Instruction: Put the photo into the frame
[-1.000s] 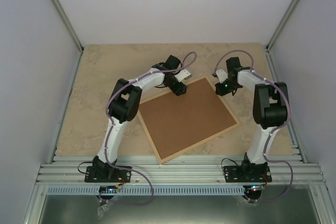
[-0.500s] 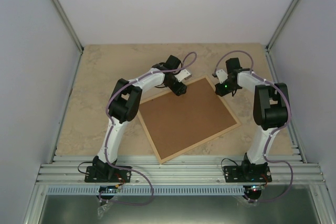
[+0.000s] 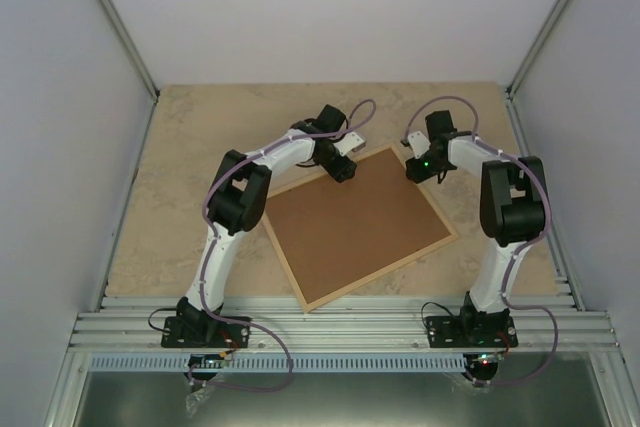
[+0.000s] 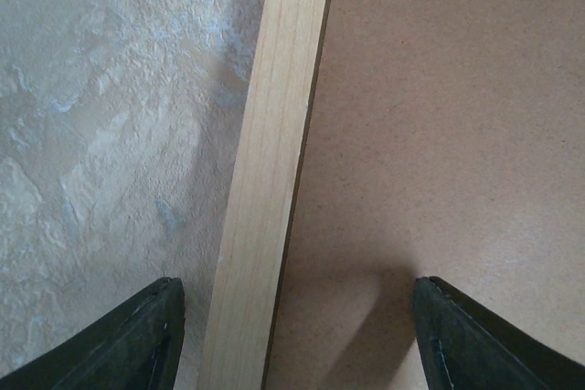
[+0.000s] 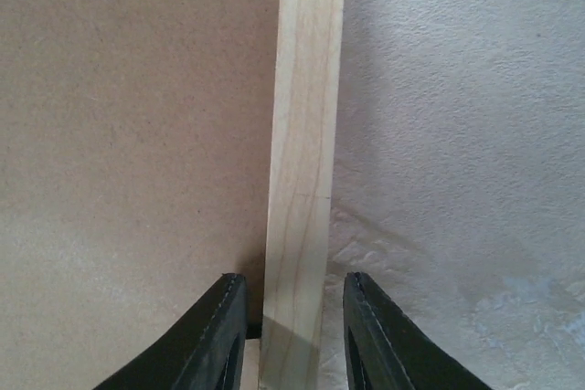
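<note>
Top view: enclosed work cell. Beige mottled stone-look table top (image 3: 190,147) fills middle. Plain pale grey back wall (image 3: 330,7) across top. Matching left wall (image 3: 50,167) and right wall (image 3: 600,167) slant in at picture edges. Thin metal left post (image 3: 115,22) and right post (image 3: 555,22) run down back corners. Ribbed aluminium rails (image 3: 340,329) span lower part, slotted strip (image 3: 340,360) under them, dull grey metal sheet (image 3: 400,397) at very bottom. Light soft, even; shadows faint. Wrist views: same textured beige surface close up.

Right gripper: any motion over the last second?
Yes, slightly. In the top view the right gripper has edged left along the edge of the frame, toward its far corner. The frame itself has not shifted.
</note>
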